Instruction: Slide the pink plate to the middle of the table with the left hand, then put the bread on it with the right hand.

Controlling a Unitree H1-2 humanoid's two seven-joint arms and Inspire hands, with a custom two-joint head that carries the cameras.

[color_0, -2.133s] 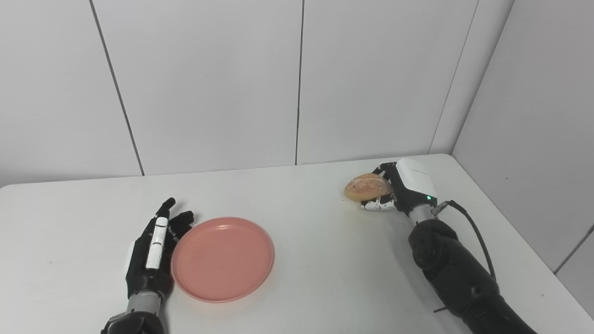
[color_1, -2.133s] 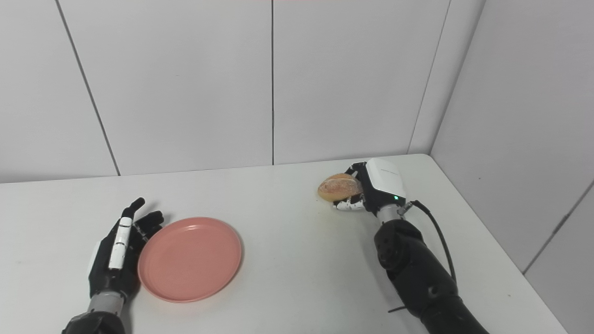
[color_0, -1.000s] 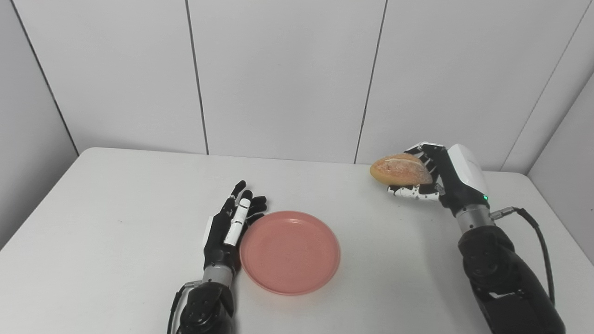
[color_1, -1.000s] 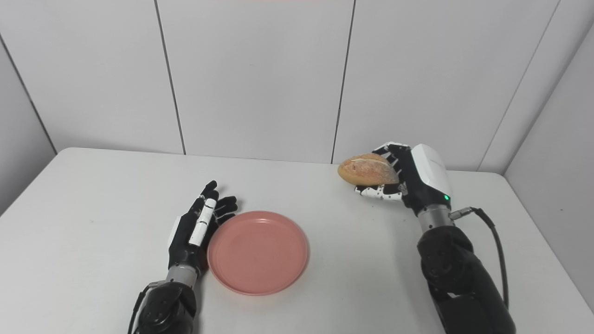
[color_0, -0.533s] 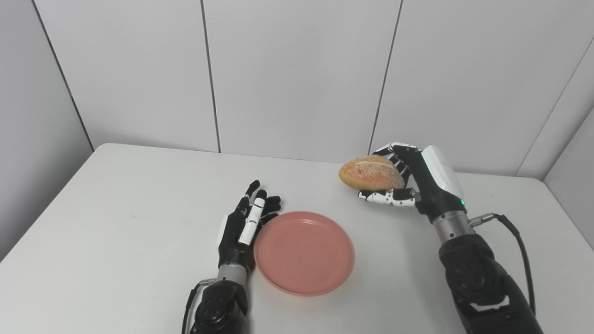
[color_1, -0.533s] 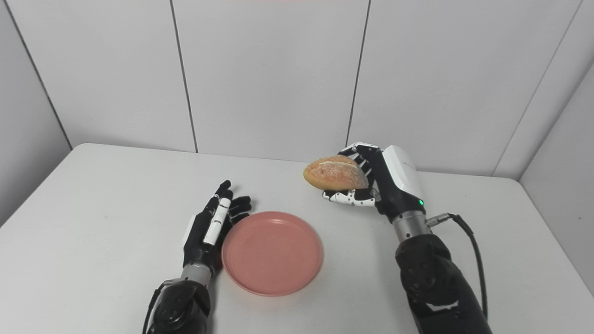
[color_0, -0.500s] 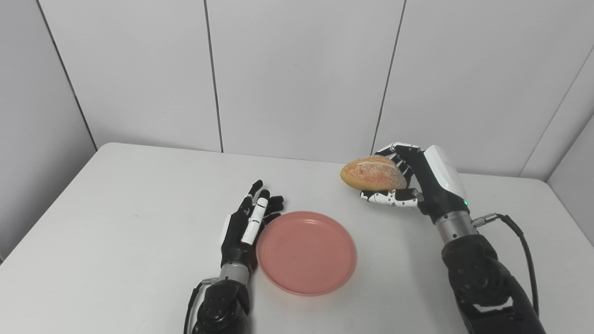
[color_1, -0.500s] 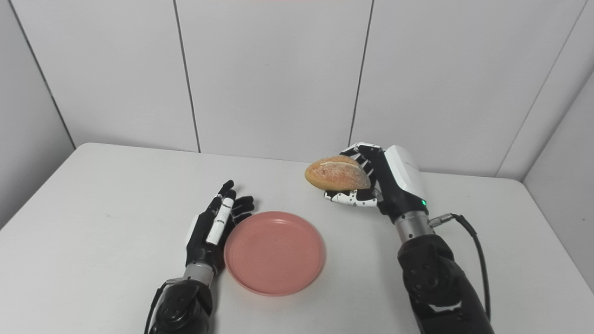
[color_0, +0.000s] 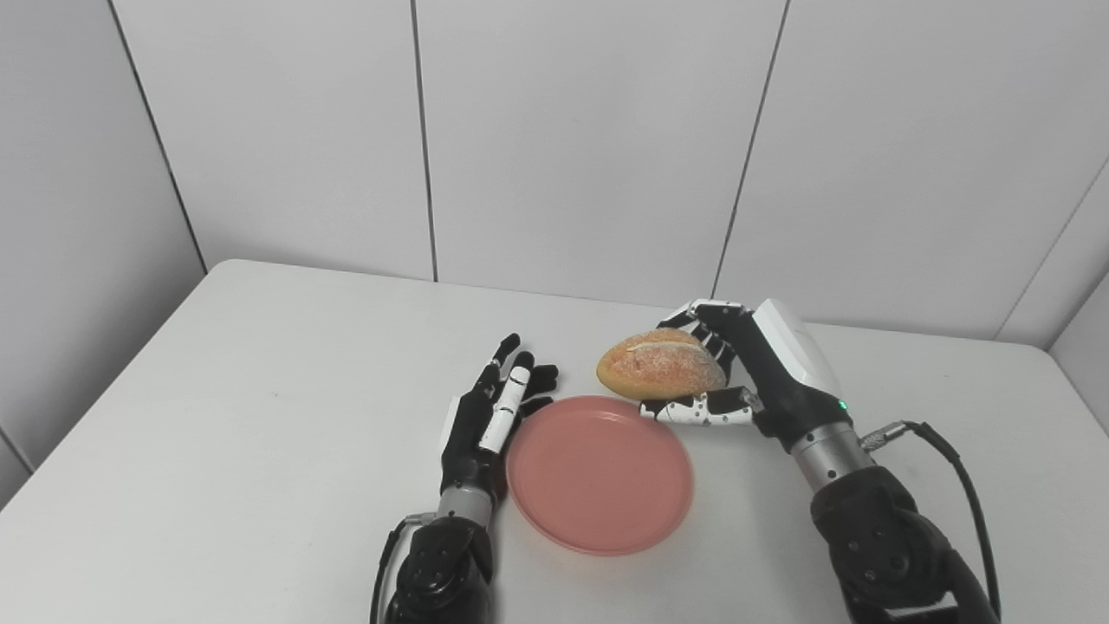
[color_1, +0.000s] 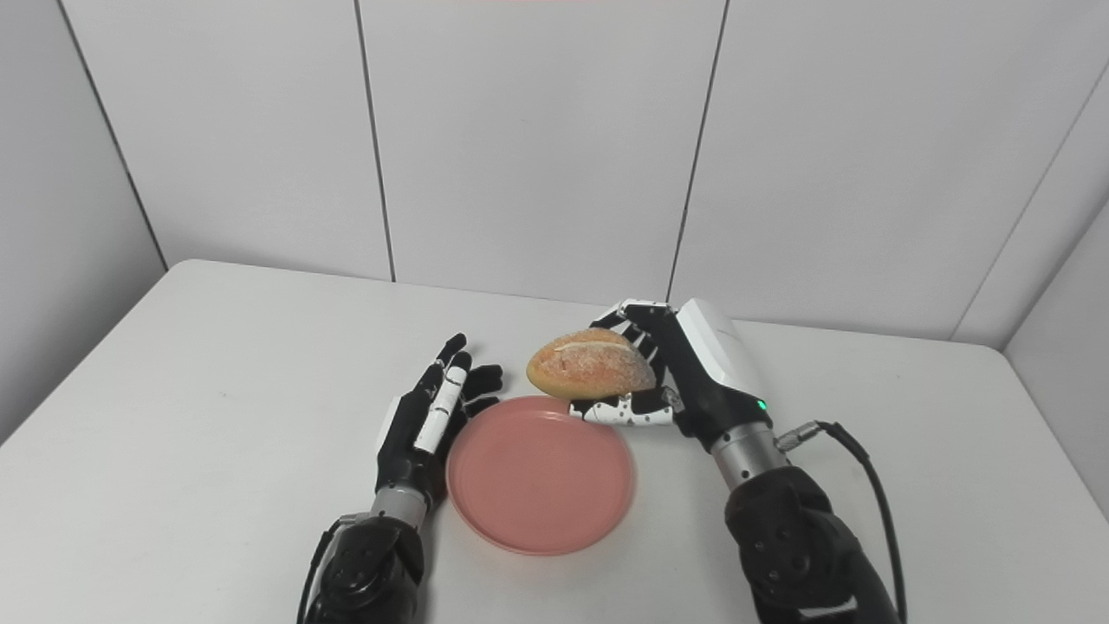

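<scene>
A pink plate (color_0: 599, 474) lies flat near the middle of the white table (color_0: 260, 390). My left hand (color_0: 489, 416) rests open on edge against the plate's left rim, fingers stretched out and pointing away from me. A golden bread roll (color_0: 660, 364) is held in the air over the plate's far right rim. My right hand (color_0: 754, 373) is shut on the roll from its right side, thumb under it. The same roll (color_1: 591, 363) and plate (color_1: 541, 472) show in the right eye view.
White wall panels close off the table at the back and on both sides. A black cable (color_0: 957, 459) loops out from my right wrist over the table's right part.
My right hand has carried the roll left and down, from the table's right part to just above the plate's far rim. The camera has also panned left. The left hand and plate stay put.
</scene>
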